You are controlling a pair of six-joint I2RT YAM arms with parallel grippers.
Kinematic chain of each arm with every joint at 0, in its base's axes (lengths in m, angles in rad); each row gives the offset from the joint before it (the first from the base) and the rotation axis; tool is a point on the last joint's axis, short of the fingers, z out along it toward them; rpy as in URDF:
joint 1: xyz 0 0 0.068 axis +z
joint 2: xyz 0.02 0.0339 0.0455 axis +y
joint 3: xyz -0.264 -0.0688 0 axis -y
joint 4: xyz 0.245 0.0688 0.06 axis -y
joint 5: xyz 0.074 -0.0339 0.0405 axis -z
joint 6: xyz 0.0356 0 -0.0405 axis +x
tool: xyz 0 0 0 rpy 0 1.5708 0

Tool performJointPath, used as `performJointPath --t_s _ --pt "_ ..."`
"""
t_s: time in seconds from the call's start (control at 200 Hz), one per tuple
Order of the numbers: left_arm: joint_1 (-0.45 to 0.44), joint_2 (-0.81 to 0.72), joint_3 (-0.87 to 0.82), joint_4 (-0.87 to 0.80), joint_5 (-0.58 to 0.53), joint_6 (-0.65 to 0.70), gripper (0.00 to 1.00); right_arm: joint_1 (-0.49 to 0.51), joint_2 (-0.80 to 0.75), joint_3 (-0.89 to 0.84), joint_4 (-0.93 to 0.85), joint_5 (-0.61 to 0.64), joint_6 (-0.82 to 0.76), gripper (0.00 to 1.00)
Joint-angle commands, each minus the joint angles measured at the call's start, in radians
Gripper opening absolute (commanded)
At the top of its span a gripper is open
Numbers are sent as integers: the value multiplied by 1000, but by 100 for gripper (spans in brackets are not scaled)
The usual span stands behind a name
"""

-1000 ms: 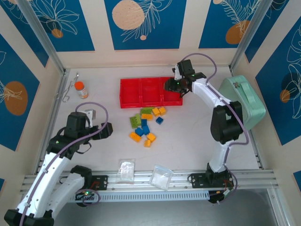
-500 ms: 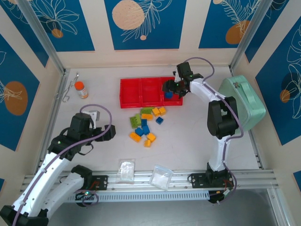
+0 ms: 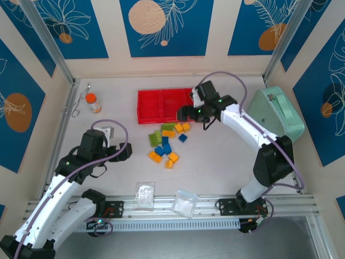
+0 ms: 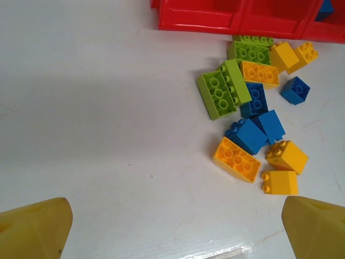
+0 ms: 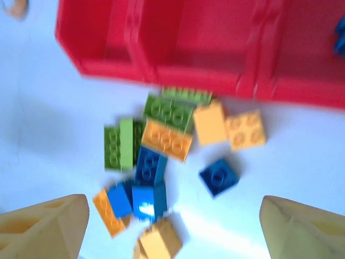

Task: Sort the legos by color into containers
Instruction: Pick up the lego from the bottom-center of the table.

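Two claws are in view, each with its jaws spread and nothing between them.

Right claw [image 5: 172, 208]: the yellow fingers [image 5: 46, 226] sit wide apart at the lower corners of the right wrist view, with bare table and bricks between them. It grips nothing. In the top view it hangs over the near rim of the red tray [image 3: 150, 110], at 1 o'clock of the brick pile.

Left claw [image 4: 175, 216]: equally wide and empty, high over bare table at 8 o'clock of the pile and well apart from it.

Legos [image 3: 166, 141]: a loose cluster of green, yellow-orange and blue lies on the table at 6 o'clock of the tray. Its farthest green pieces are just beside the tray's near wall. One blue piece [image 5: 340, 32] lies inside the right-end compartment.

Assessment: the step in hand appears to be a fresh pick by the right claw. The best candidate is the lone blue brick [image 5: 218, 175] at 2 o'clock of the cluster. It stands apart from its neighbours and matches the colour already in the right-end compartment.

Recommendations:
- The brick sits turned against the line of the fingers, so rotate the wrist until the pads meet two flat opposite sides, not corners.
- Descend straight and centred, keeping the jaws wide until they straddle the brick, and close low near the table.

Risk: two yellow bricks lie near, at the brick's 12 o'clock, and an off-centre finger could shove them. The right wrist view is blurred, so the exact clearance cannot be confirmed. The left claw is best kept clear of the cluster.
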Motion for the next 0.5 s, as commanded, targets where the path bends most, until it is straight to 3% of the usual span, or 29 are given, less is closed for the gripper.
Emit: performJointPath --t_s 0.0,0.205,0.495 --pt "-9 -44 3 -9 -59 -21 99 75 -11 -51 -133 37 -76 83" --pt "-9 -89 -2 -8 -41 -51 99 206 41 -90 -178 7 -112 81" --pt "-9 -163 -6 -3 -13 -62 99 297 197 -62 -135 27 -79 73"
